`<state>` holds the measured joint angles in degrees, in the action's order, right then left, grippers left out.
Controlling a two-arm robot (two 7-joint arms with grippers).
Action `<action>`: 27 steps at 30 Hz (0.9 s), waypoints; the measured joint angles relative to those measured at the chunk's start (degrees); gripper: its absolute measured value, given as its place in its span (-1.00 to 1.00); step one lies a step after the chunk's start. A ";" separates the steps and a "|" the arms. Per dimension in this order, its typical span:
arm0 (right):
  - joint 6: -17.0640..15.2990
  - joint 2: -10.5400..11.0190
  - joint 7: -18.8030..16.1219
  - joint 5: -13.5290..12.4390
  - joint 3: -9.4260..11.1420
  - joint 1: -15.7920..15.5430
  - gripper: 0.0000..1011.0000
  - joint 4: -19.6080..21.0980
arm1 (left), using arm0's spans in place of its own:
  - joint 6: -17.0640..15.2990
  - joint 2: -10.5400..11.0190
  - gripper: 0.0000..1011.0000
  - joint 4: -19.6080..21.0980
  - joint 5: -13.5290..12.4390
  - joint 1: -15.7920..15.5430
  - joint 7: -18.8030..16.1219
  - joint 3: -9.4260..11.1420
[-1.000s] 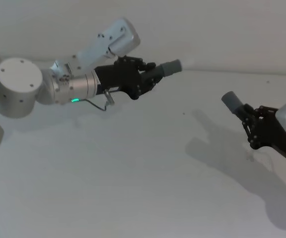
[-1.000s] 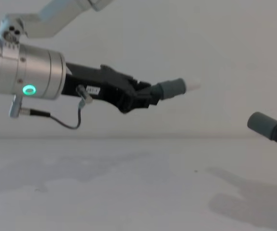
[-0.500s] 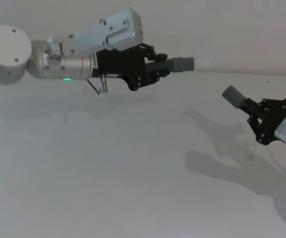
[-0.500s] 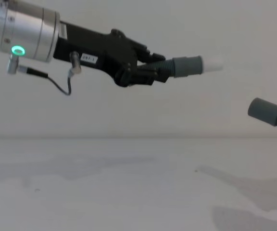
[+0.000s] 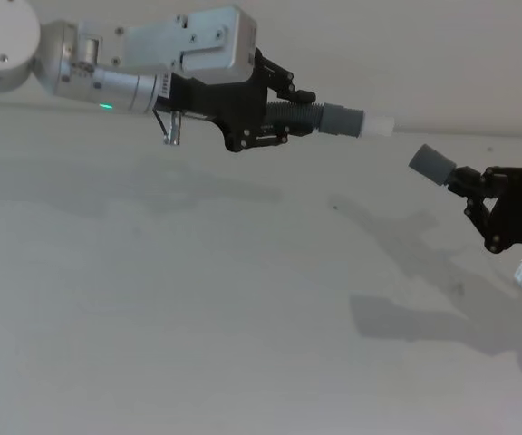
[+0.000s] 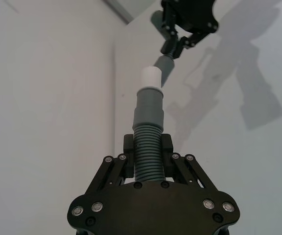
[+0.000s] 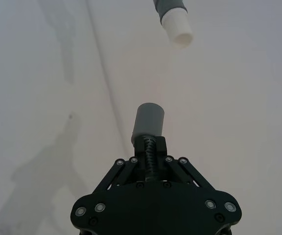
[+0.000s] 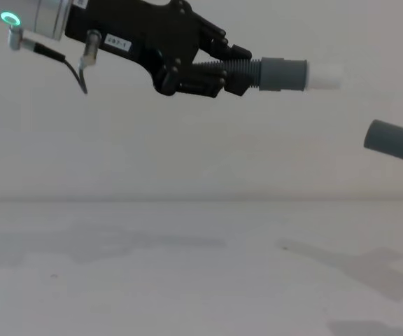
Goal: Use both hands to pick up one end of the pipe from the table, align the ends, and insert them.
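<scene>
White matte surface (image 5: 198, 308) below. Left end effector (image 5: 275, 116) aloft, clenched on corrugated pipe (image 5: 299, 118), white-tipped cuff (image 5: 356, 122) pointing right. Small gap. Right end effector (image 5: 478, 192) aloft, clenched behind plain open cuff (image 5: 431, 164), slightly lower.

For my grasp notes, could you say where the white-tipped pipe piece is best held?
On its ribbed hose just behind the smooth grey cuff, pinched from both sides, as the left gripper does now. That probably leaves the cuff and white tip free for insertion.

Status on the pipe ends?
Left end effector holds white-tipped cuff aloft. Right end effector holds open cuff, lower. Ends apart, unmated. Gap clear.
</scene>
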<state>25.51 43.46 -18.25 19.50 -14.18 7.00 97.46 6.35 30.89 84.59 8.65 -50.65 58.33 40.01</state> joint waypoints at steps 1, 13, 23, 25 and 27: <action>0.75 0.13 0.25 0.57 -0.02 0.21 -0.74 -0.19 | 0.21 0.06 -0.38 -0.03 -0.02 -0.23 0.31 0.08; 13.13 1.72 6.80 10.87 0.04 3.73 -0.74 -3.57 | 2.66 0.54 -0.38 -0.41 -0.19 -2.59 3.35 1.02; 23.06 1.99 15.51 21.78 1.26 6.36 -0.74 -6.25 | 3.46 0.70 -0.38 -0.51 -0.26 -3.33 4.37 1.29; 25.36 1.90 18.19 24.99 1.73 6.88 -0.74 -6.86 | 3.55 0.71 -0.38 -0.52 -0.27 -3.41 4.47 1.33; 26.73 1.81 20.02 27.14 2.07 7.30 -0.74 -7.25 | 3.63 0.73 -0.38 -0.54 -0.28 -3.52 4.59 1.36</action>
<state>52.23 45.26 1.77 46.64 -12.10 14.29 90.21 9.98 31.63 84.06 8.37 -54.17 62.93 41.37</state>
